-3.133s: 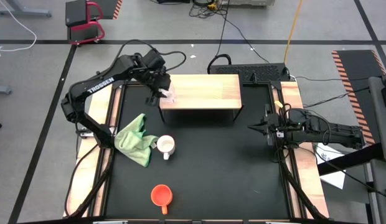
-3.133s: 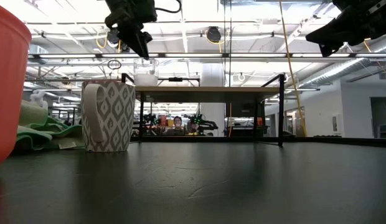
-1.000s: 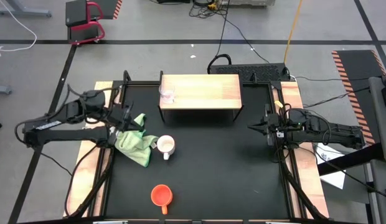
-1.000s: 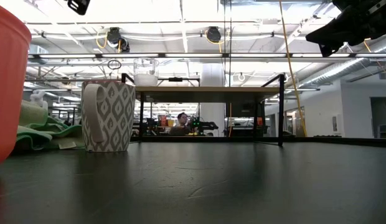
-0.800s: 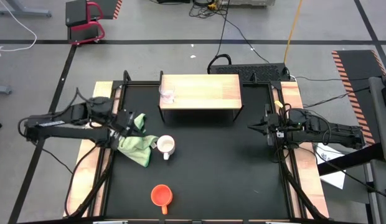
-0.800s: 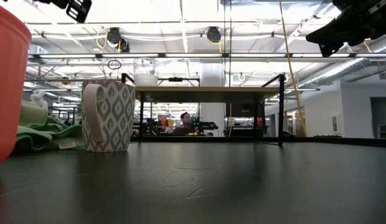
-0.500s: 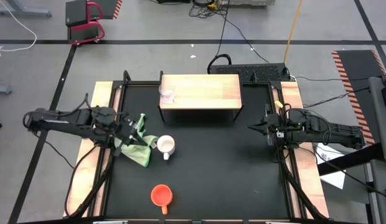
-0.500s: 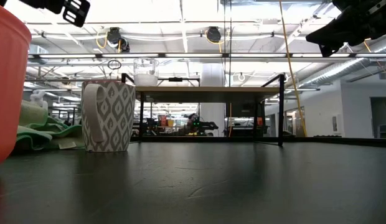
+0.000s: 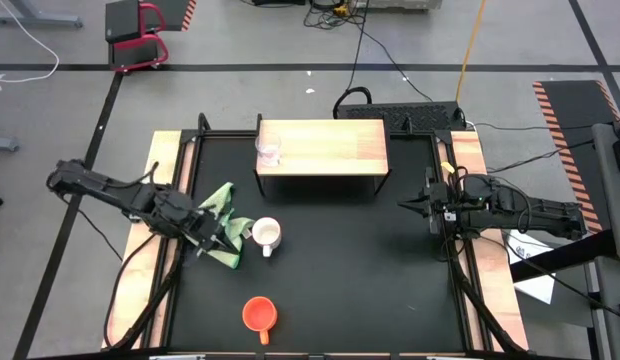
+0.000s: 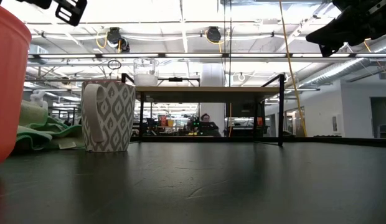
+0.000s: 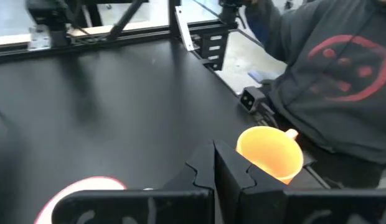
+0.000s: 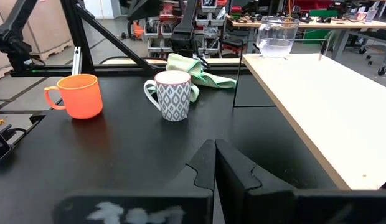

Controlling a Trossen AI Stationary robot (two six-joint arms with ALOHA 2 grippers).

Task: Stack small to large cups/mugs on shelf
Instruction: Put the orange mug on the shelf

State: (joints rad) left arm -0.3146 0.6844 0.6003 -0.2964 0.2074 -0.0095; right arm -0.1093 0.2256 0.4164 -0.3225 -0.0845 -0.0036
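From above, the glass cup (image 9: 268, 153) stands on the left end of the shelf (image 9: 330, 147), while the white patterned mug (image 9: 266, 235) sits mid-table beside the green cloth (image 9: 221, 225) and the orange mug (image 9: 258, 314) sits near the front edge. The left gripper (image 9: 201, 240), fingers pressed together and empty, hovers over the cloth. The right gripper (image 9: 408, 207), likewise closed and empty, waits at the table's right side. The low view shows the glass cup (image 10: 145, 71) atop the shelf (image 10: 205, 92), behind the white mug (image 10: 108, 116).

free: shelf (image 9: 322, 146) top bare from its middle toward 3 o'clock | free: wide black mat at centre | blocked: glass cup (image 9: 268, 152) on shelf's 9 o'clock end | obstacles: white mug (image 9: 266, 235) just beside green cloth (image 9: 220, 218) at 9 o'clock, orange mug (image 9: 258, 314) at 6 o'clock | left gripper (image 9: 201, 243) over the cloth
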